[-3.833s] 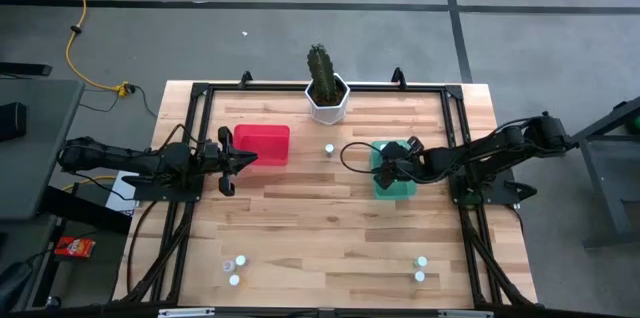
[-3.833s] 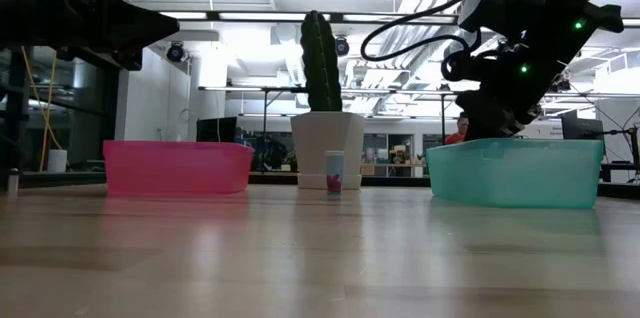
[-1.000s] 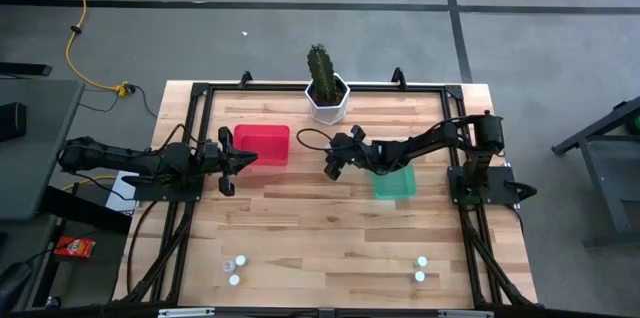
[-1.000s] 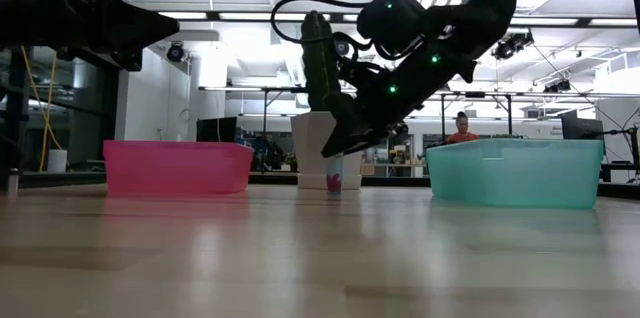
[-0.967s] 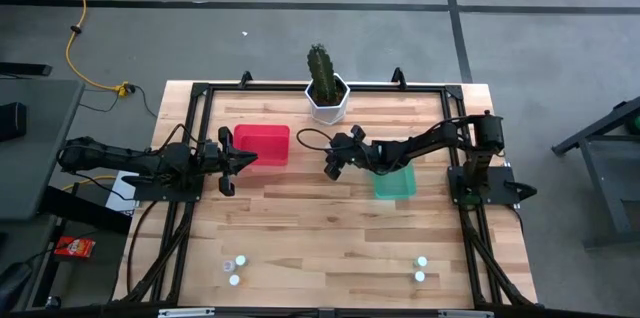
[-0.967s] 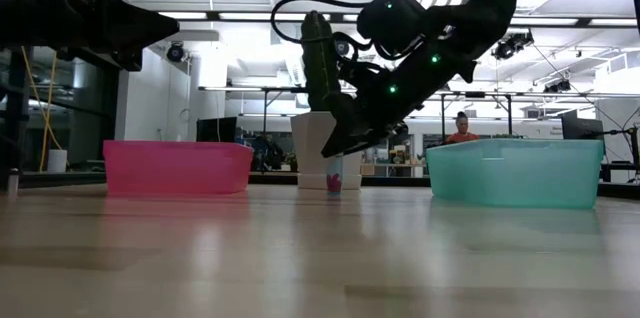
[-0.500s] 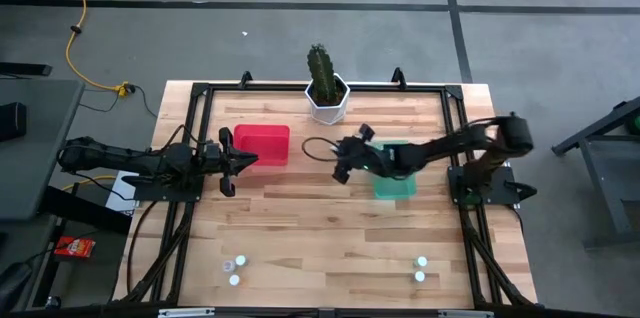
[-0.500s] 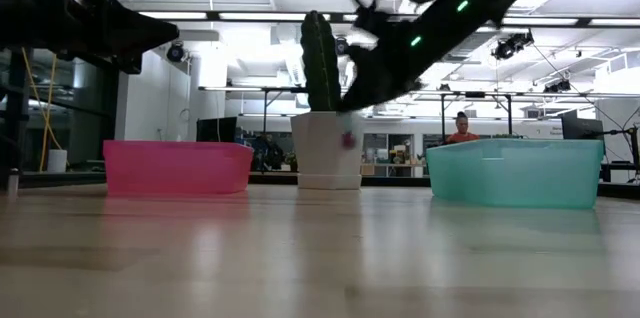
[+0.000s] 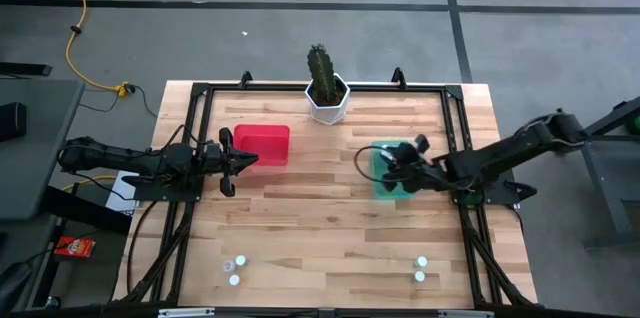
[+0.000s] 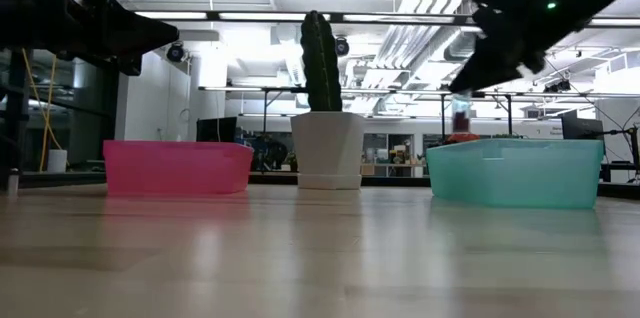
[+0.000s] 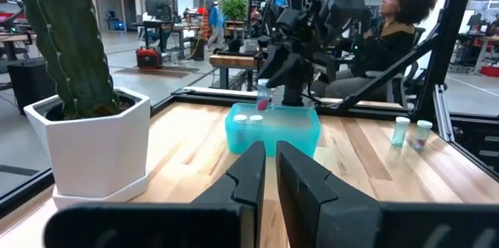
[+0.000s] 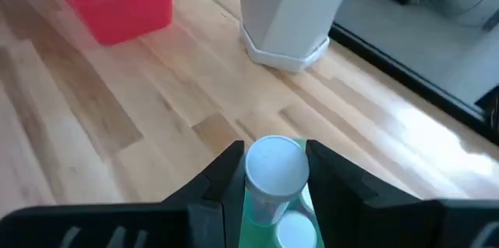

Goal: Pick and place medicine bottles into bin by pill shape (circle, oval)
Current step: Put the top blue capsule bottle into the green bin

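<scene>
Over the teal bin (image 9: pixel 395 186), my right claw (image 12: pixel 269 171) grips a light, rigid bottle (image 12: pixel 273 176) just below its cap.

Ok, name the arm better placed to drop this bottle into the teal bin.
Right. Its tool already holds the bottle above the teal bin; the left tool waits beside the red bin.

Overhead and table-level cameras share the cactus pot (image 9: pixel 327 101)
</scene>
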